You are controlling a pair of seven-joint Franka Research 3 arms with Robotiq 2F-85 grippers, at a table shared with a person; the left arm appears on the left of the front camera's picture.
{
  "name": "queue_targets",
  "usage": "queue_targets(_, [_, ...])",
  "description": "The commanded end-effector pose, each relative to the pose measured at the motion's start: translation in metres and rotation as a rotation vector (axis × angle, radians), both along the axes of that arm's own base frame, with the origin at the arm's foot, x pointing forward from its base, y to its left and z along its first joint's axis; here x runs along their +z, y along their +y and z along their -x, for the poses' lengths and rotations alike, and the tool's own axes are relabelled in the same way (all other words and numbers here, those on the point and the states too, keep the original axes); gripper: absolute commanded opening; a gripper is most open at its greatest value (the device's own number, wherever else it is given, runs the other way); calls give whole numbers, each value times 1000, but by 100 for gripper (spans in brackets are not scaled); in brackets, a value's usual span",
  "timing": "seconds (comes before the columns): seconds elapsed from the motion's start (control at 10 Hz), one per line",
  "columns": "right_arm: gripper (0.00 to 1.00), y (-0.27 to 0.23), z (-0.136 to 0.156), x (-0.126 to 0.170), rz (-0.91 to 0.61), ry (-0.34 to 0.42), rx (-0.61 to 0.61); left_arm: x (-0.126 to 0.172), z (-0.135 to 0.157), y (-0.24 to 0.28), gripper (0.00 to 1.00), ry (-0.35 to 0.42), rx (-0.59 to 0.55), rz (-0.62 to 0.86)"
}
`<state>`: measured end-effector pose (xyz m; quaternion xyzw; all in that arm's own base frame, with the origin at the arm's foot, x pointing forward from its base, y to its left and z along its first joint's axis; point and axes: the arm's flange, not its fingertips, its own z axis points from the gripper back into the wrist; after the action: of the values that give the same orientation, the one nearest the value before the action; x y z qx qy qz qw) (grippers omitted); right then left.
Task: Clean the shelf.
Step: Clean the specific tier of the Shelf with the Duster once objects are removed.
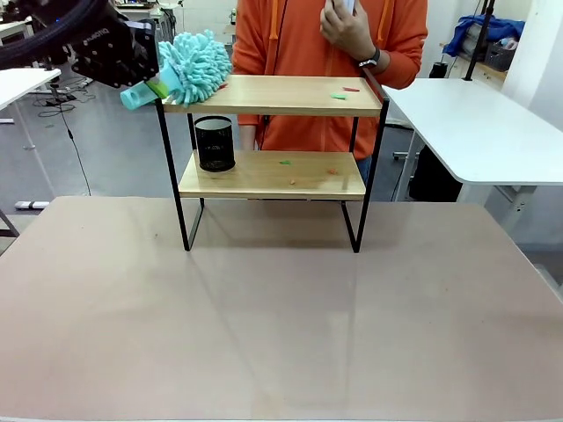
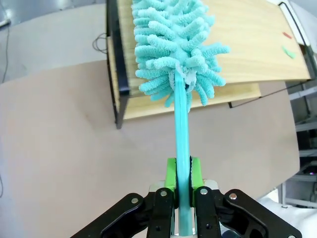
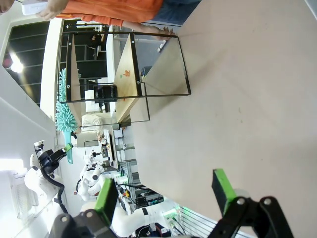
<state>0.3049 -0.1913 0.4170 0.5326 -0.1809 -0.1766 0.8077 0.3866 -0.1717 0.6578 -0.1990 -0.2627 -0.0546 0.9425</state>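
The shelf (image 1: 273, 95) is a two-tier wooden rack in a black frame at the table's far middle. My left gripper (image 1: 151, 85) is shut on the handle of a teal fluffy duster (image 1: 195, 63), whose head rests on the top board's left end. In the left wrist view the duster (image 2: 173, 44) runs up from my green pads (image 2: 171, 174) onto the shelf (image 2: 247, 44). Small green and red scraps (image 1: 339, 94) lie on the top board's right part, and more scraps (image 1: 286, 162) on the lower board. My right gripper (image 3: 166, 191) is open above the tabletop; the shelf (image 3: 124, 74) is sideways.
A black mesh cup (image 1: 215, 143) stands on the lower board's left side. A person in an orange top (image 1: 325, 44) stands behind the shelf, a hand raised at the chest. White tables (image 1: 475, 123) flank the far side. The large tabletop (image 1: 281, 316) lies in front.
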Motion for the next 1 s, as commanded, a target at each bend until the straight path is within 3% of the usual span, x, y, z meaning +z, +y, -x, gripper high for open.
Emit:
queue_targets(0.0, [100, 0, -2, 1, -10, -27, -3, 2, 3, -19, 12, -1, -41, 50])
queue_targets(0.5, [100, 0, -2, 1, -10, -27, -3, 8, -1, -110, 12, 19, -110, 32])
queue_targets(0.9, [100, 0, -2, 1, -10, -27, -3, 10, 20, -138, 12, 55, -290, 9])
